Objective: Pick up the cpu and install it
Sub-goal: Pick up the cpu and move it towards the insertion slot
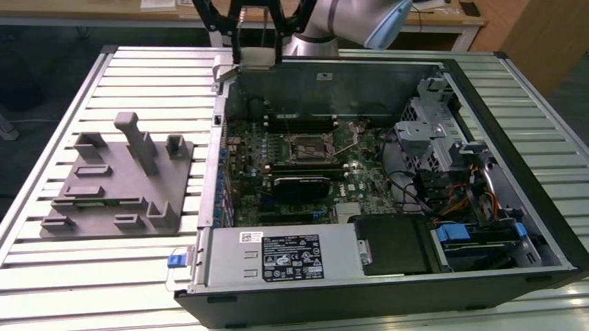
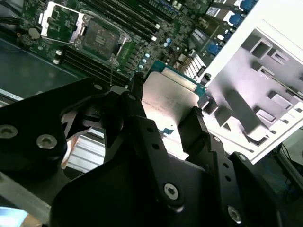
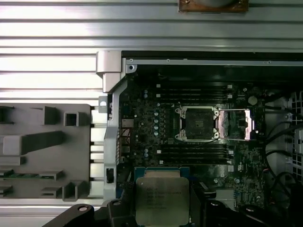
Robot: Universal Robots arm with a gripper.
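Hand (image 2: 165,108) clamped on the cpu (image 2: 171,97), gripping two opposite edges; metal top visible in both wrist views. In the exterior view the hand sits top centre, above the open computer case's (image 1: 368,69) far wall. Motherboard socket (image 3: 196,124) stands open, well apart from the cpu.

Arm (image 1: 354,21): in the exterior view one silver-grey link is seen slanting down from that view's right toward the far edge of the table (image 1: 147,89). A rounded blue-capped joint (image 1: 308,45) is carried at its lower end.

Gripper (image 1: 256,54): held above that far edge with the fingers pointed down. The black linkages are spread wide at the top and drawn in toward the tips.

In the second wrist view the two black fingers (image 2: 142,123) are seen pressed against opposite edges of the cpu (image 2: 170,99), which is clamped between them. Bolt heads are noted along the finger links.
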